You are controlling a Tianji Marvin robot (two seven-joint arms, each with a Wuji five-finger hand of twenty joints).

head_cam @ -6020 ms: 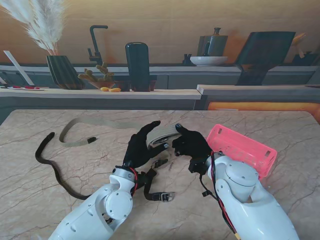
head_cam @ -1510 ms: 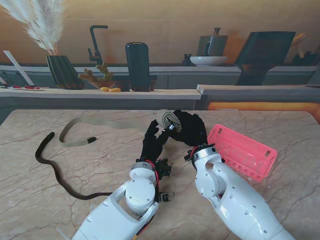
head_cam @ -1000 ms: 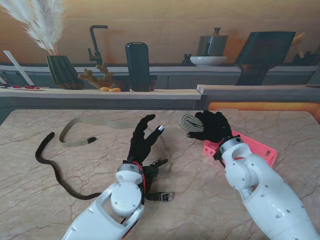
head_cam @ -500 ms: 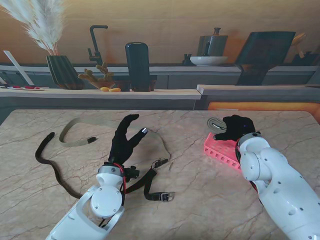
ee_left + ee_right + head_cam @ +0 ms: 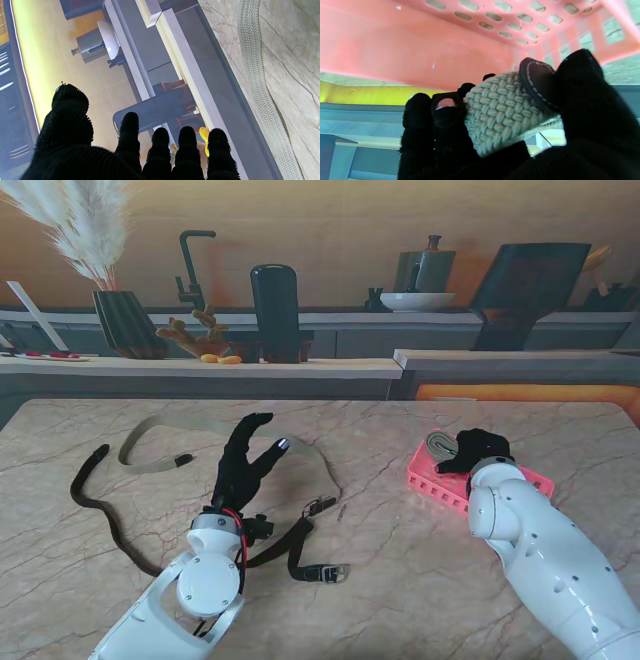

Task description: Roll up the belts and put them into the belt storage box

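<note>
A: Status, near to far?

B: Nearest me, black strap with a buckle (image 5: 322,572) lies loose on the worktop (image 5: 400,580), unrolled. My left hand (image 5: 243,463) is just past it, fingers spread, holding nothing, raised off the surface.

A: Other belts?

B: The same black strap snakes on along my left side, flat, not rolled. Beige woven belt (image 5: 200,427) lies stretched out farther away, beyond the left hand; left wrist view shows its weave (image 5: 252,75) running flat on the marble. Neither touched.

A: Right side?

B: Right hand (image 5: 478,451) is clamped on a rolled beige belt (image 5: 502,125), thumb and fingers round the coil, leather tip showing. It sits at the far-left corner of the pink belt storage box (image 5: 520,480). Wrist view looks into the pink box wall (image 5: 420,50).

A: Roll in the box yet?

B: Probably over the rim, not set down. Can't tell from here if it touches the floor of the box.

A: Remaining?

B: Release this roll, then roll and stow the other two, as I judge it. Roughly a third done.
</note>
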